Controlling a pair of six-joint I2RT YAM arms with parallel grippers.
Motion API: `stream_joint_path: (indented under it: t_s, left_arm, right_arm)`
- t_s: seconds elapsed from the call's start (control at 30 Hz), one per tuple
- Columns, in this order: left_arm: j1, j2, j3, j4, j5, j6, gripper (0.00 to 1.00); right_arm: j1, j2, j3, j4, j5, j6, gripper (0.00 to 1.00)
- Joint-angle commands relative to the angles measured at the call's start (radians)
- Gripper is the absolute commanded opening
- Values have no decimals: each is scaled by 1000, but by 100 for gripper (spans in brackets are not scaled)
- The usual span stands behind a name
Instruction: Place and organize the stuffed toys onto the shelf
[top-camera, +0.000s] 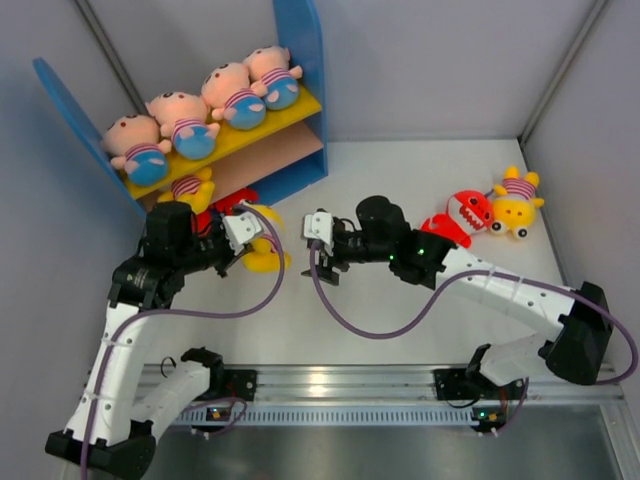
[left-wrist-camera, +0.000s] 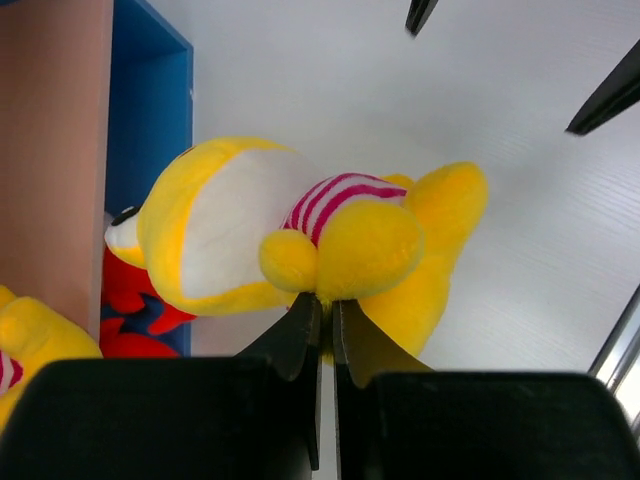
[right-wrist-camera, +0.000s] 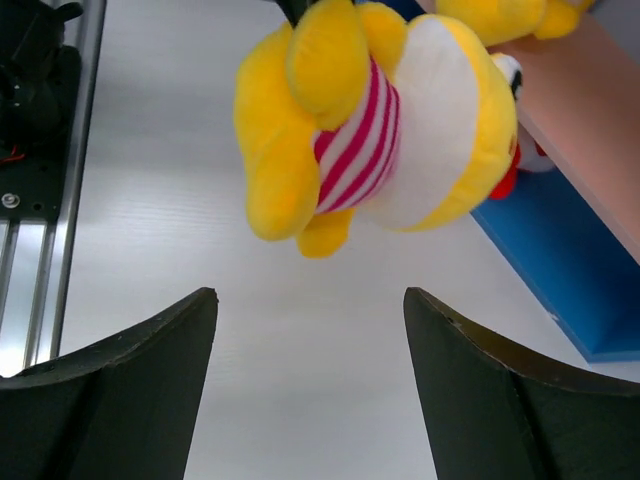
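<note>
The shelf (top-camera: 300, 60) stands at the back left, with several pink-faced stuffed toys (top-camera: 190, 125) lined up on its yellow upper board. A yellow toy (top-camera: 192, 188) lies on the pink middle board and a red monster (top-camera: 232, 203) on the blue bottom board. My left gripper (left-wrist-camera: 327, 300) is shut on a limb of a yellow striped-shirt toy (left-wrist-camera: 300, 225), which hangs just in front of the shelf (left-wrist-camera: 150, 110). Facing it, my right gripper (right-wrist-camera: 310, 295) is open and empty, a short way back from that toy (right-wrist-camera: 380, 130). A red monster (top-camera: 465, 214) and a yellow toy (top-camera: 516, 202) lie on the table at the right.
Grey walls close in the white table at the back and both sides. A metal rail (top-camera: 330, 385) with both arm bases runs along the near edge. In the left wrist view, the red monster (left-wrist-camera: 135, 310) and another yellow toy (left-wrist-camera: 25, 345) crowd the shelf's two lower boards.
</note>
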Motion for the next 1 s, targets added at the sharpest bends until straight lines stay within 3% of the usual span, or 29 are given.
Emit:
stream_joint_path:
  t_s: [0.0,0.53,0.97]
  left_arm:
    - [0,11,-14,115,-81,-15,0]
    - [0,132,-22,353,-218,34,0]
    - [16,337,-208,1005,-273,149,0]
  right_arm:
    - [-52,-91,-34,81,24,59,76]
    - [-187,-394,-263,95,100,71,78]
    - [-209,-444,-314,52,100,59,78]
